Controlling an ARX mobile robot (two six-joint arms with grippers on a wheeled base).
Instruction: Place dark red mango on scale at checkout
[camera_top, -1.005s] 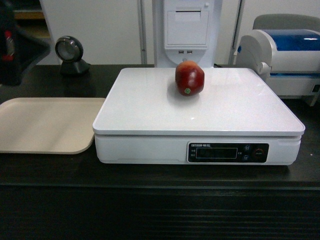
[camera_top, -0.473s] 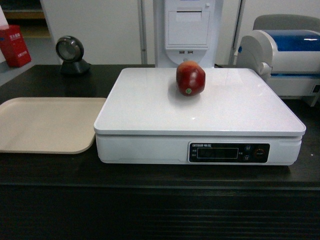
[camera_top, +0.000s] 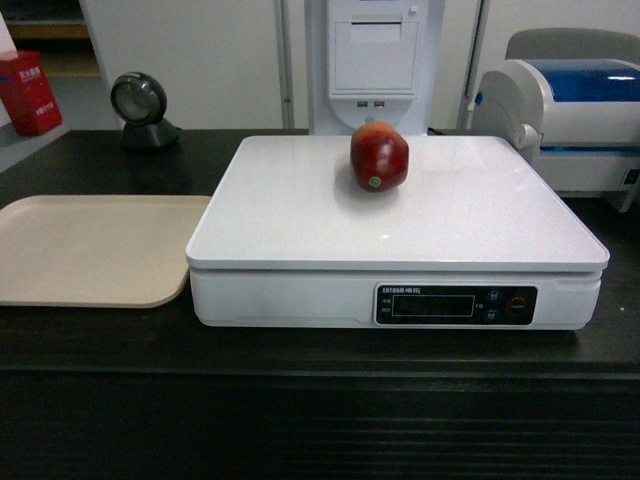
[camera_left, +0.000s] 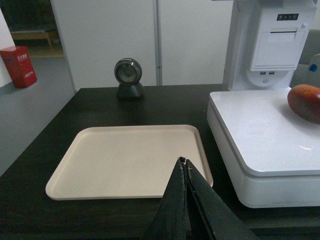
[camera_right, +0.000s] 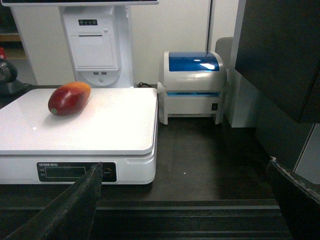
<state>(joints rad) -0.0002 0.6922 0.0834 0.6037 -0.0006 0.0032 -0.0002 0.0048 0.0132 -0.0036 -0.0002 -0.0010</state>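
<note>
Since the dark red mango (camera_top: 379, 156) already lay on the scale (camera_top: 300, 215), apart from both grippers, the placing looked finished. The left gripper (camera_left: 183, 162) was closed and empty in front of the beige tray (camera_left: 100, 160); the right gripper (camera_right: 185, 172) seemed spread wide, holding nothing.

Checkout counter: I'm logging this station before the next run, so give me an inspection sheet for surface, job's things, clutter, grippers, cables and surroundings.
Surface: black checkout counter, ribbed dark front.
Job's things: dark red mango lies on the white scale, toward the back of its platform, sticker facing the head camera; nothing holds it.
Clutter: empty beige tray left of the scale; round black scanner behind it; white-and-blue printer on the right.
Grippers: left gripper shut, in front of the tray; right gripper open, in front of the counter.
Cables: short black cable behind the scale, by the kiosk's base.
Surroundings: white kiosk behind the scale; red box on the floor.
</note>
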